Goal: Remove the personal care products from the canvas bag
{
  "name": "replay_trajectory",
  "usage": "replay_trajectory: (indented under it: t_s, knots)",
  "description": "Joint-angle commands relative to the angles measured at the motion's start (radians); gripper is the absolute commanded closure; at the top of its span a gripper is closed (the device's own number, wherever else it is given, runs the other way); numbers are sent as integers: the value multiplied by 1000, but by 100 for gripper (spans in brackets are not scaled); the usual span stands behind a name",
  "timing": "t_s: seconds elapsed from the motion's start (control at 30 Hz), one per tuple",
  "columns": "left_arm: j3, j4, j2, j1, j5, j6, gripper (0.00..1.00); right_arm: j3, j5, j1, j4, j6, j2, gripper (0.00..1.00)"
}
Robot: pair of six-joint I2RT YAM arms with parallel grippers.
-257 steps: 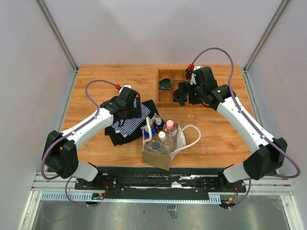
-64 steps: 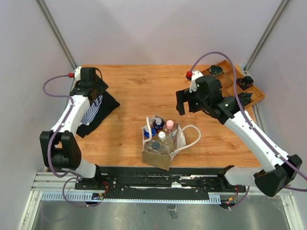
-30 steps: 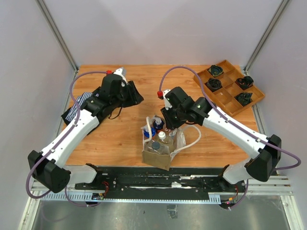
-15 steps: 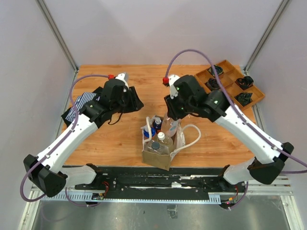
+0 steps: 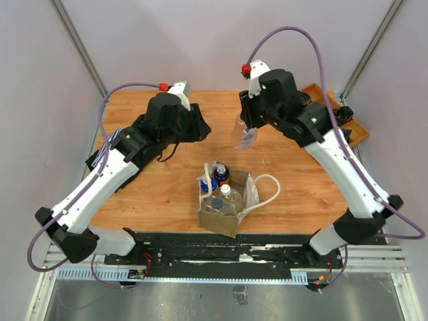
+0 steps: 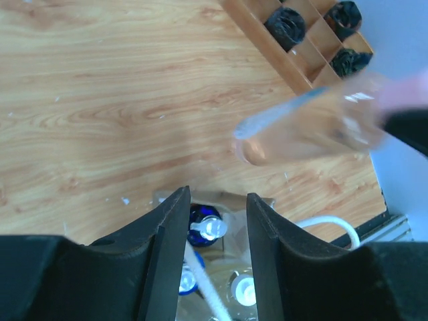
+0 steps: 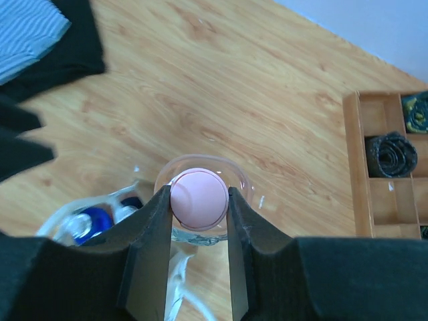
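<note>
- Folded black and blue-striped clothing (image 7: 63, 50) is lying at the left edge of the table (image 5: 167, 194), well apart from the bag it was touching at the start.
- The left gripper (image 6: 215, 200), fingers spread and holding nothing, is hovering above and behind the canvas bag (image 5: 223, 217), having swung in from the clothing over the last two seconds.
- The bag is standing near the table's front edge, where it has stood throughout, with a blue-capped bottle (image 5: 221, 175) and a white-capped bottle (image 5: 227, 190) among those still inside.
- The right gripper (image 7: 198, 200) is pinching the pink cap of a clear bottle (image 5: 246, 138), which is now hanging in the air over bare wood behind the bag. Half a second ago it was still down at the bag's mouth.
- The wooden tray (image 7: 353, 174) is sitting at the far right corner, now partly hidden behind the raised right arm.
</note>
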Motion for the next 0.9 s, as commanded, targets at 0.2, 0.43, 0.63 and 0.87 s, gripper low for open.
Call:
replay_trajectory:
  t_s: [0.2,0.43,0.63,0.87]
  knots:
    - [135,-112,289,-118,98,126,55,-123,-46,-183,214,-19,173,99]
    - [104,-171,309,-152,38,106,55,-182,-31,-226,212,7,227,99]
    - [13,-164,268,-184,74,87,56,-244,-41,-246,228,31,235,99]
    - [-56,-166,267,-223,42,79,56,-269,-65,-259,233,46,259,98]
